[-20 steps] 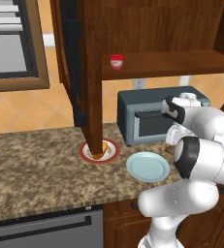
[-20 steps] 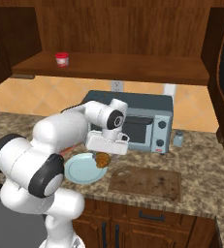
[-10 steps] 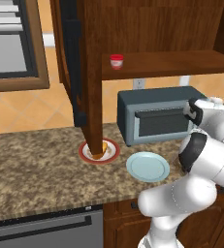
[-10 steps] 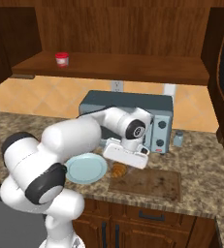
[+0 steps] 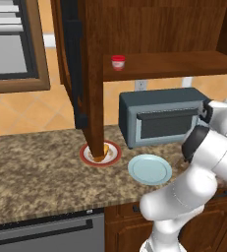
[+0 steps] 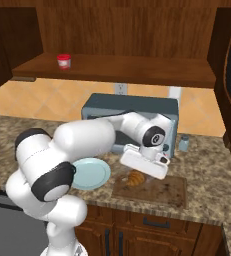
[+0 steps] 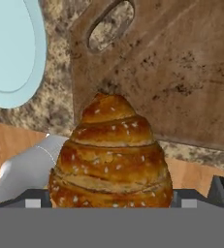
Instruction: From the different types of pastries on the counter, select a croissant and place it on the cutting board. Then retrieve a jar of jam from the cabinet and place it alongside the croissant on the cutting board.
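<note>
A: Nearest the hand camera?
B: Croissant [image 7: 111,157], golden-brown and ridged, close up, pinched in the gripper [image 6: 137,177] with the jaws closed against its sides. Fingertips mostly hidden behind the pastry.

A: And just beyond?
B: Cutting board [image 7: 181,72] below, brown wood with an oval handle hole. From the right base camera, croissant hanging low over the board's left end, near its front edge. Cannot tell whether touching yet.

A: Best way to finish the step?
B: Probably nudge inward from the edge, away from the handle hole, lower until resting flat, then open gently and lift straight up. Worth leaving bare wood to the right for the jar.

A: To the left of the board?
B: Pale blue plate [image 6: 92,173] on the counter [image 5: 31,172], just beside the board. Easy to confuse as a target; keep off it.

A: Farther back?
B: Grey toaster oven [image 5: 159,118] against the wall. Left of it, a red-rimmed plate [image 5: 112,156] with a yellow-orange pastry [image 5: 105,148] half hidden behind the cabinet door [image 5: 88,74].

A: And highest up?
B: Jam jar [image 6: 63,61], red-lidded, on the cabinet shelf [image 6: 127,72], well apart from the arm, untouched.
</note>
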### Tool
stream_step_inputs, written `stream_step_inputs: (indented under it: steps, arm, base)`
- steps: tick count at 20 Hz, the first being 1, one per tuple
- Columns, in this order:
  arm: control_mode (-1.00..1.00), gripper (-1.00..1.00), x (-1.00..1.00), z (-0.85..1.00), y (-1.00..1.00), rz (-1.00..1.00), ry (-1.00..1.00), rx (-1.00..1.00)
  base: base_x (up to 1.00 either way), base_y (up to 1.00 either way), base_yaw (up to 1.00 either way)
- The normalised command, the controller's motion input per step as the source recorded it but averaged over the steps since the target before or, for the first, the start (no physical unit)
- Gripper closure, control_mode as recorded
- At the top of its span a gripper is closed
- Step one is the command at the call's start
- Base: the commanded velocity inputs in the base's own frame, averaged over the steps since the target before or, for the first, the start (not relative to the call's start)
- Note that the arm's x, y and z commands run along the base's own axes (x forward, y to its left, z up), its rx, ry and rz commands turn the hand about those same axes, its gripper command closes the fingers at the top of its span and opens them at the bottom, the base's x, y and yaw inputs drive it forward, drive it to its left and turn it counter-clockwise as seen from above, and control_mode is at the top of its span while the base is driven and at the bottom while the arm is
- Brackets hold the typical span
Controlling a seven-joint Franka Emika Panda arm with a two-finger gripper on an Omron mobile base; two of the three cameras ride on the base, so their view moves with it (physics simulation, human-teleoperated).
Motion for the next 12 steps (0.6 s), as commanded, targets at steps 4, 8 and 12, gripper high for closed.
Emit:
stream_step_inputs:
  steps: [4,8,12]
  arm:
    - [-1.0,1.0,0.0,-0.13,-0.32,-0.1,-0.21,-0.19]
    - [-1.0,1.0,0.04,-0.21,-0.19,-0.05,-0.27,-0.21]
    - [-1.0,1.0,0.31,-0.25,-0.07,0.0,-0.1,-0.18]
  base:
    - [0.0,0.0,0.0]
    - [0.0,0.0,0.0]
    - [0.0,0.0,0.0]
